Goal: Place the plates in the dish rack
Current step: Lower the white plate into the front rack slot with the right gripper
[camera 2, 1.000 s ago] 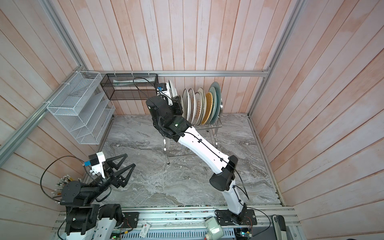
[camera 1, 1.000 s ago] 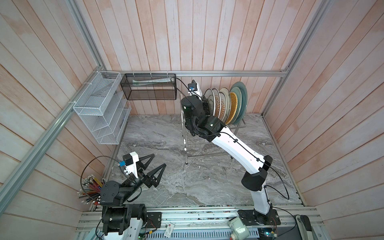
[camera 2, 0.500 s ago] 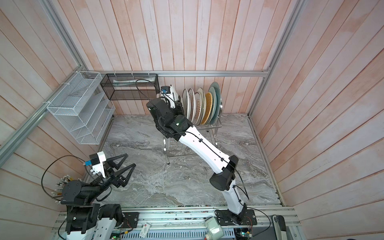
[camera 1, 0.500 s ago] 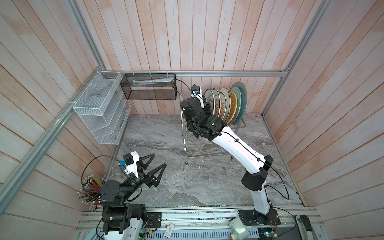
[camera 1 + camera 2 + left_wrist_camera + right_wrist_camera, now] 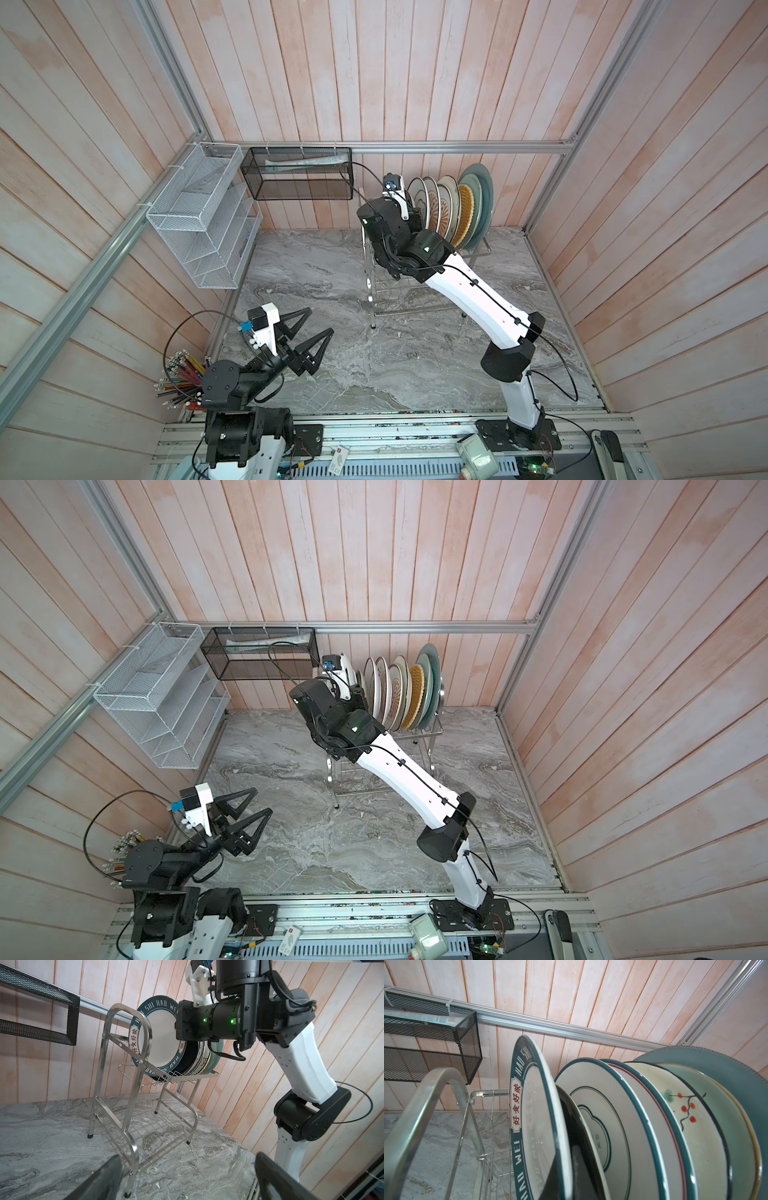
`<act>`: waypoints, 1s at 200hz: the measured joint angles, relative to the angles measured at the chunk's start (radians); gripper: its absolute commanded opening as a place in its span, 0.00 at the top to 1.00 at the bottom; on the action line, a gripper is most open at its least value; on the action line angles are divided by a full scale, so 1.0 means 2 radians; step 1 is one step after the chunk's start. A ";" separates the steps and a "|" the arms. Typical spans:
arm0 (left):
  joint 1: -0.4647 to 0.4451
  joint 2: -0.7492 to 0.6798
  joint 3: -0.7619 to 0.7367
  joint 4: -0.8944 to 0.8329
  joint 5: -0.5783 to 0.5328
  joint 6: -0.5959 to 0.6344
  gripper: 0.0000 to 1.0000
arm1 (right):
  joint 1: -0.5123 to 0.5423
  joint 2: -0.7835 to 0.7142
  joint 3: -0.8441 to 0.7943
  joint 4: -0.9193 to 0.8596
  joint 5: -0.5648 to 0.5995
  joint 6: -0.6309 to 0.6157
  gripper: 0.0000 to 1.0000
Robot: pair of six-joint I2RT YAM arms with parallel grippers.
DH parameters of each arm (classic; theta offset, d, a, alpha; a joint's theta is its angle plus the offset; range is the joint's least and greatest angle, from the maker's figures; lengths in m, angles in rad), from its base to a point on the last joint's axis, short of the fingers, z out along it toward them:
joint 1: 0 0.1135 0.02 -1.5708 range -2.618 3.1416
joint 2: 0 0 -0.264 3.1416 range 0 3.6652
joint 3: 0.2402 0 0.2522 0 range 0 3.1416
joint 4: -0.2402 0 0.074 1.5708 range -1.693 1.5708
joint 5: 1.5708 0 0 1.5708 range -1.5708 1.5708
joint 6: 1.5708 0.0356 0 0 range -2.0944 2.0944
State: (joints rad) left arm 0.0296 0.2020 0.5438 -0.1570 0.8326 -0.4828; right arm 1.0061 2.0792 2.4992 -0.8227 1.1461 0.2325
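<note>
Reaching across to the rack (image 5: 124, 1005) at the back of the counter (image 5: 353, 374), the right end effector (image 5: 562, 1180) sits at the left end of the top tier. Its fingers are pinched together on the rim of the lettered plate (image 5: 517, 1105), one dark finger across the white face and the other behind it. That plate stands on edge in the pegs, just inside the arched end and just beside the black plate (image 5: 571, 1118). The rest of the plates (image 5: 453, 203) line up along the same tier: green-ringed white (image 5: 602, 1109), cream floral (image 5: 679, 1109), yellow woven (image 5: 467, 212), and the big grey-blue one (image 5: 726, 1059) at the far end. Over to the left end effector (image 5: 321, 320) — jaws wide apart, nothing between them, hanging above the counter's front left corner, well apart from the rack.
</note>
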 measured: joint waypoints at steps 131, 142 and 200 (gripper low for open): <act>0.000 0.000 -0.001 0.000 0.001 -0.004 0.00 | 0.026 0.000 0.002 -0.032 -0.010 0.037 0.83; 0.000 0.001 -0.001 0.000 0.002 -0.004 0.00 | 0.027 0.000 0.002 -0.035 -0.013 0.040 0.83; 0.000 0.004 -0.002 0.001 0.003 -0.004 0.00 | 0.030 -0.011 -0.023 -0.039 -0.028 0.054 0.75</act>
State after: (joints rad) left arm 0.0296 0.2104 0.5396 -0.1555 0.8391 -0.4908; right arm 1.0660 2.0575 2.4527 -0.8997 1.0904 0.3408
